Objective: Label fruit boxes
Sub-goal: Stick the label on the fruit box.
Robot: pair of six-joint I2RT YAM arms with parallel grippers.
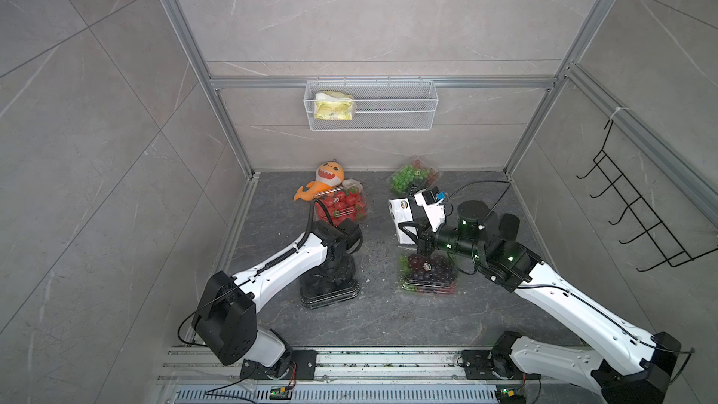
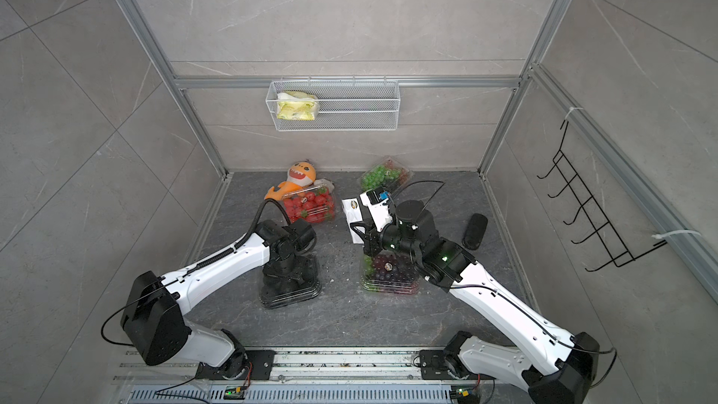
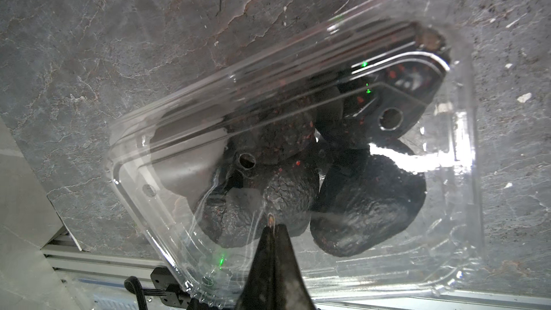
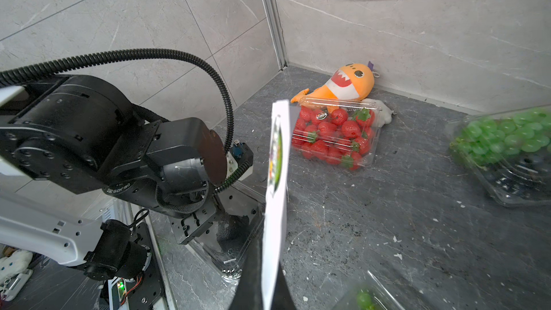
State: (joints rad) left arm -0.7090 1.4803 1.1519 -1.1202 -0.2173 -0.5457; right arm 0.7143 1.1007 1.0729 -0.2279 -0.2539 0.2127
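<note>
Grey stone-patterned tabletop (image 3: 119,55) is seen around the clear plastic clamshell punnet of dark avocado-like fruits (image 3: 298,144), whose lid appears touched just beneath the tightly closed left gripper (image 3: 272,228), so a label is probably best pressed gently onto a flat lid panel, while the white sticker sheet (image 4: 277,174) is clamped edge-on between the right gripper (image 4: 269,287) jaws.

You will find four clear plastic clamshell punnets, lids closed, lying flat in a two-by-two layout. The strawberry punnet (image 1: 344,205) sits rear left, with a round sticker on its lid. The green grape punnet (image 1: 412,177) sits rear right, turned diagonally. The purple grape punnet (image 1: 429,275) sits front right, also stickered. The dark avocado punnet (image 1: 330,297) sits front left.
</note>
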